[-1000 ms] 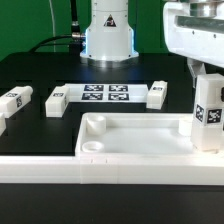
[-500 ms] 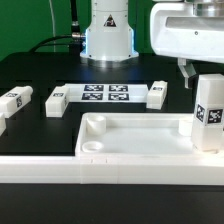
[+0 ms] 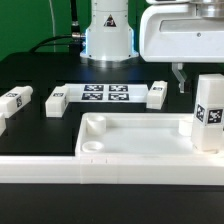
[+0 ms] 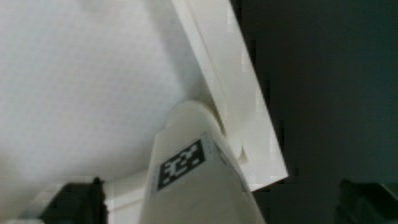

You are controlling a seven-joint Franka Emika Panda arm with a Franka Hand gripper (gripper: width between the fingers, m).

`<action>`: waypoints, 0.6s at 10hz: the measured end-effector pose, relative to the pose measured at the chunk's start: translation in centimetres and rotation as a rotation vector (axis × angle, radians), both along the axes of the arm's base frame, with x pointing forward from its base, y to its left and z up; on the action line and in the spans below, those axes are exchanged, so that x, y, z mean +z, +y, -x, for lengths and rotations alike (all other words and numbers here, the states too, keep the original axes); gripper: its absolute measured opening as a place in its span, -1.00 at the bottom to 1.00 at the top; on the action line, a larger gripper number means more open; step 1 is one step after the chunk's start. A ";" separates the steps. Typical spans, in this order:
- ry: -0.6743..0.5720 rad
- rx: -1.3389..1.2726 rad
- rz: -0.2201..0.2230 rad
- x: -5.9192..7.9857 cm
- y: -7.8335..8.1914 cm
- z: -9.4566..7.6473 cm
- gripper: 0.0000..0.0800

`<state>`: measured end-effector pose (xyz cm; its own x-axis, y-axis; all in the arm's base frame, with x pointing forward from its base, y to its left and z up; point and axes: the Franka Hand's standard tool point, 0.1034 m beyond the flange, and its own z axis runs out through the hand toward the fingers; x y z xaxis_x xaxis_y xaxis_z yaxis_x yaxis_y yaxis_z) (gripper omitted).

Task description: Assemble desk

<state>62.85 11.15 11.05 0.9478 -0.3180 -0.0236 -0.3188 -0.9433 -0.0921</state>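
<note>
The desk top (image 3: 130, 140), a white rimmed tray with round corner sockets, lies at the front. One white tagged leg (image 3: 208, 113) stands upright in its corner at the exterior view's right. My gripper (image 3: 190, 72) hangs just above that leg, open and holding nothing, with one finger (image 3: 180, 78) showing. In the wrist view the leg (image 4: 196, 165) sits between the two widely spread fingers (image 4: 80, 203) of my gripper (image 4: 222, 208), with the tray rim (image 4: 222, 60) beyond it. Three loose legs lie on the table (image 3: 12, 101) (image 3: 56, 98) (image 3: 157, 94).
The marker board (image 3: 106, 93) lies between the loose legs at the back. The robot base (image 3: 107, 40) stands behind it. A long white border bar (image 3: 60, 165) runs along the front edge. The table top (image 3: 40, 130) is black.
My gripper has opened wider above the upright leg. The leg stays standing in its corner socket.
</note>
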 end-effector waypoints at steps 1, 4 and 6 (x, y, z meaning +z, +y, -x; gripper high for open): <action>-0.012 0.082 0.003 0.1 -0.1 -0.2 0.62; -0.040 0.331 0.010 0.3 -0.1 -0.5 0.62; -0.056 0.522 0.027 0.3 -0.3 -0.6 0.62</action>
<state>63.48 10.87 11.34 0.9798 0.1973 0.0337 0.1992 -0.9776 -0.0686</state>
